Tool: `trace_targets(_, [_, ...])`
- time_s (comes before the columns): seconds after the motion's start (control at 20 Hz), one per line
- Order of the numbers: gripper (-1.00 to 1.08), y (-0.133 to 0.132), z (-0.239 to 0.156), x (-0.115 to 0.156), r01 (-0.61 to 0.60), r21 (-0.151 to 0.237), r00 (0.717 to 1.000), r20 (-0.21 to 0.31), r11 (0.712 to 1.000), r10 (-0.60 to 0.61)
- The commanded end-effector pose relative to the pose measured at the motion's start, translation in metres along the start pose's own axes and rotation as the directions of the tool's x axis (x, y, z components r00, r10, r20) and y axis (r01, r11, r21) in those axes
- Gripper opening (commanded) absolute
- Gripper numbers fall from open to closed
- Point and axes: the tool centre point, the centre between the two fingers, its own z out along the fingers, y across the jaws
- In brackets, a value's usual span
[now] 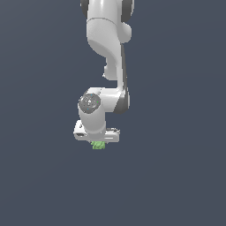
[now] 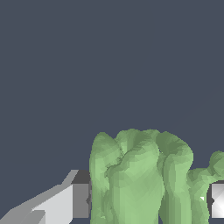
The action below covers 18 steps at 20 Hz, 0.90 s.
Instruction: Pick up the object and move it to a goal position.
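Note:
The object (image 1: 98, 145) is a small light-green, lumpy, ridged blob that peeks out just below the white hand in the exterior view. In the wrist view the object (image 2: 140, 175) fills the space between my two fingers. One grey fingertip (image 2: 79, 200) presses against one side and the other fingertip (image 2: 217, 200) against the opposite side. My gripper (image 2: 148, 201) is shut on it. In the exterior view the gripper (image 1: 98, 142) points straight down and its fingers are mostly hidden behind the hand and the blob.
The white arm (image 1: 108, 44) bends to the right above the hand, then goes on up. All around is a plain dark blue-grey background with no other objects or edges in view.

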Motion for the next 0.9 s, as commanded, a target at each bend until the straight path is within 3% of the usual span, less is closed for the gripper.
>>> trace_targets(0.0, [-1.00,-0.012,-0.017,0.001,0.001,0.000,1.000,-0.002,1.000,-0.001])
trace_targets(0.85, [-1.00,-0.108,-0.159,0.013,0.000,-0.001,1.000,-0.002,1.000,0.000])
